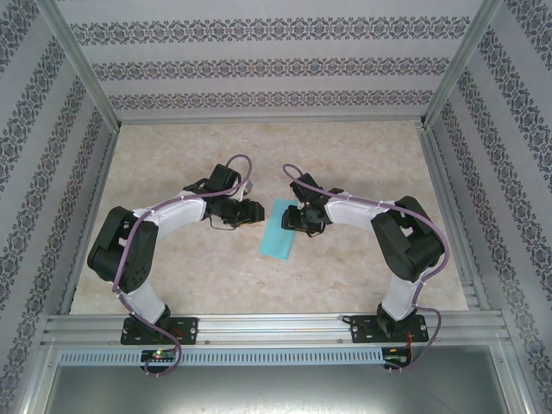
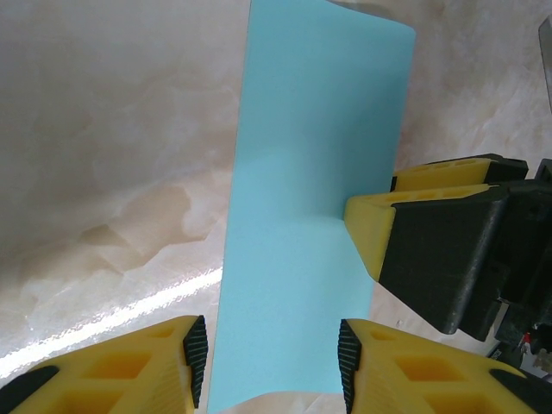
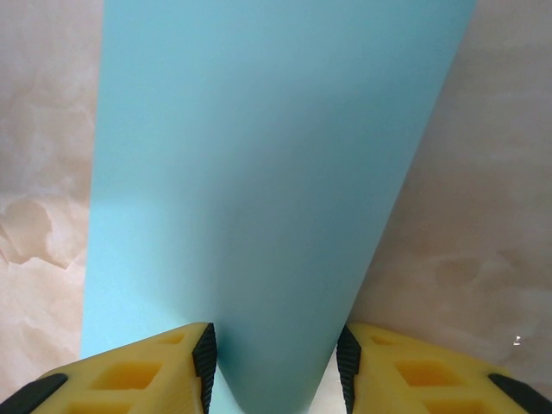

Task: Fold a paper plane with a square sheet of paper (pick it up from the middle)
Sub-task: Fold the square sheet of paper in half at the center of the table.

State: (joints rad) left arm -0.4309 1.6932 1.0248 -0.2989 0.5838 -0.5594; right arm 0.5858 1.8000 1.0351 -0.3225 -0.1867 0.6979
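Item: turquoise paper, folded to narrow strip, flat on table. Sits between fingers of right claw, left claw hovering beside it; both half open, grip unclear. Advice: press crease evenly, keep edges aligned.

The square sheet of paper, turquoise side up, is folded into a long narrow strip (its far end curling slightly) lying mid-table, angled a little off straight.

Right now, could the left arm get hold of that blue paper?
Probably yes: the paper already lies near the left fingers, with the right fingers around its far edge.
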